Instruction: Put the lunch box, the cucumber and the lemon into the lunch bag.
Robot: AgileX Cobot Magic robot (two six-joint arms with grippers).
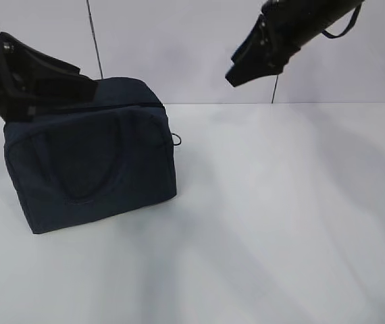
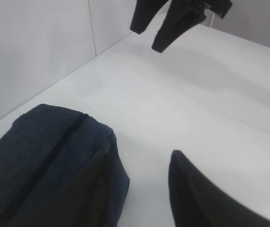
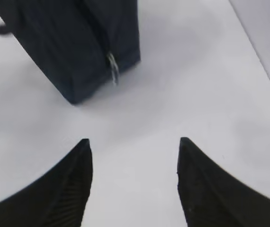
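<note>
On the white counter [image 1: 280, 223] at left, navy lunch bag [image 1: 91, 162] zipped closed, left gripper [image 1: 78, 84] above its top, jaw state indeterminate, right gripper [image 3: 132, 146] raised clear, jaws wide, empty.

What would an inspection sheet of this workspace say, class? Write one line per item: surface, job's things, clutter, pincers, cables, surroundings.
Surface: white table, plain and matte.
Job's things: navy lunch bag stands at the left, zipper shut, metal ring pull hanging at its end. Lunch box, cucumber, lemon: nothing seen.
Clutter: nothing seen.
Pincers: right pincer open, empty, raised above the table; left pincer beside the bag's top, one finger clearly visible, state unclear.
Cables: thin dark lines run down the back wall.
Surroundings: pale grey walls.
</note>
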